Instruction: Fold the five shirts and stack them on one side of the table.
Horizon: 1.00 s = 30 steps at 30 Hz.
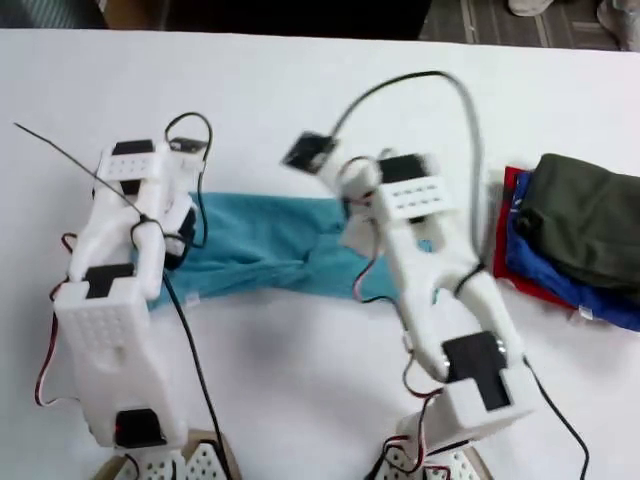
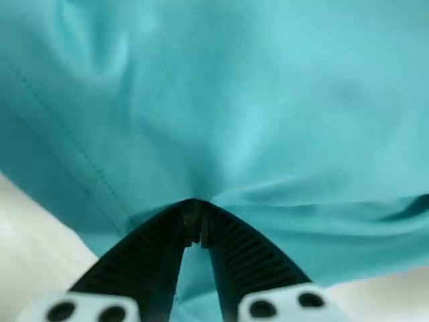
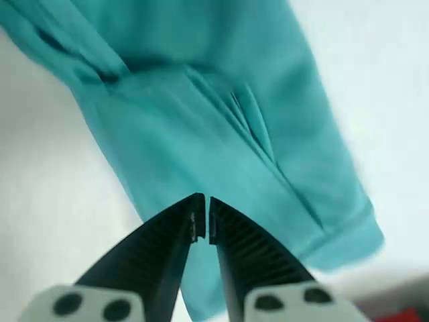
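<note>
High view: the teal shirt (image 1: 270,245) lies stretched in a rumpled band across the white table (image 1: 300,90), and I take it as the reference for everything else. My left arm (image 1: 115,290) stands over 1 end of the teal shirt and my right arm (image 1: 430,260) over the other. Past the right arm's end of the teal shirt, near it but not touching, sits a stack of 3 folded shirts. A dark green shirt (image 1: 590,215) is on top, a blue shirt (image 1: 560,280) under it, and a red shirt (image 1: 508,240) lowest, its edge showing on the side that faces the teal shirt. Black cables (image 1: 190,350) trail from both arms over the table beside the teal shirt.

Left wrist view: the left gripper (image 2: 194,228) has its ribbed black fingers (image 2: 134,258) pressed together on a pinch of teal cloth, which puckers at the tips. A stitched seam (image 2: 74,144) crosses the fabric beyond.

Right wrist view: the right gripper (image 3: 201,218) has its tips nearly shut, with nothing between them, above the teal shirt near the hemmed end (image 3: 348,235), and pleats (image 3: 248,121) lie beyond the tips.
</note>
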Available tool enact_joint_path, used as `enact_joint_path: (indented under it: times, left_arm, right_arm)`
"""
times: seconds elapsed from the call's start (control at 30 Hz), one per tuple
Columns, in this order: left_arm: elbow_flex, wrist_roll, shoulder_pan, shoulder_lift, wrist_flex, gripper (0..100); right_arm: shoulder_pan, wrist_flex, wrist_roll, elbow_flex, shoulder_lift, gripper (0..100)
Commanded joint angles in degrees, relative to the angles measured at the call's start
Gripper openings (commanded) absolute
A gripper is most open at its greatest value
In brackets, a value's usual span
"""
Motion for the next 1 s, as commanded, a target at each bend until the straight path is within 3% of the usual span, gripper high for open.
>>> enact_joint_path:
  times: [0.0,0.17,0.43,0.63,0.97]
  left_arm:
    - [-1.0,-0.2,0.9,1.3,-2.5,3]
    - [-1.0,-0.2,0.9,1.3,-2.5,3]
    - [-1.1,-0.2,0.9,1.3,-2.5,3]
    - [-1.1,-0.2,0.9,1.3,-2.5,3]
    - [-1.1,-0.2,0.9,1.3,-2.5,3]
  right_arm:
    - [-3.2,-3.6,-1.8,-0.4,4.0,2.1]
    - [-4.2,-5.2,-1.8,-0.1,9.4,2.1]
    - [-5.9,1.4,-1.6,-0.2,9.5,2.1]
    - [-9.2,2.6,-1.7,-0.3,2.9,2.1]
    - [-7.8,0.0,-1.7,-1.2,0.0,2.1]
